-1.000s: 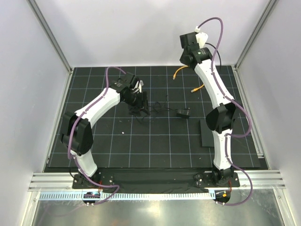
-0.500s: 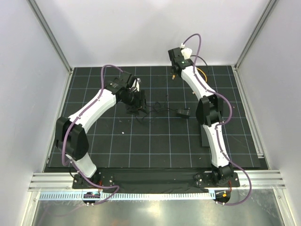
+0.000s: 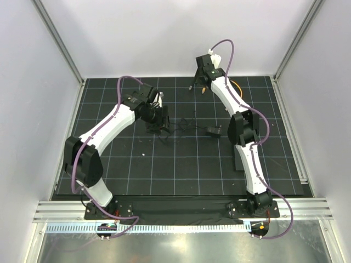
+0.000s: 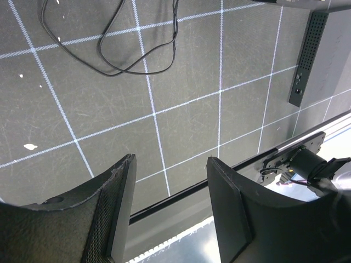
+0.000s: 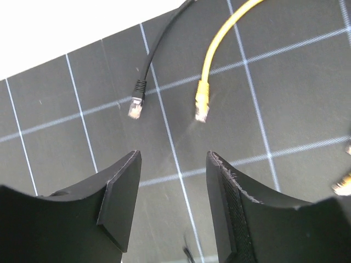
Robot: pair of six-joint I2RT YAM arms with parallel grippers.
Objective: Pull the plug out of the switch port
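Right gripper [image 5: 173, 197]: jaws parted, nothing held. Ahead of its tips, on black gridded mat [image 5: 285, 98]: clear plug of thin black cable [image 5: 134, 108], loose, beside yellow cable plug [image 5: 202, 107]. Left gripper [image 4: 170, 203]: jaws wide, empty. Flat black rectangular switch box [image 4: 310, 55]: ahead, to its right.

Bright, even light covers the black mat [image 3: 181, 164]; beyond the mat's edge white glare blows out; my right fingers [image 5: 118, 208] look dark.
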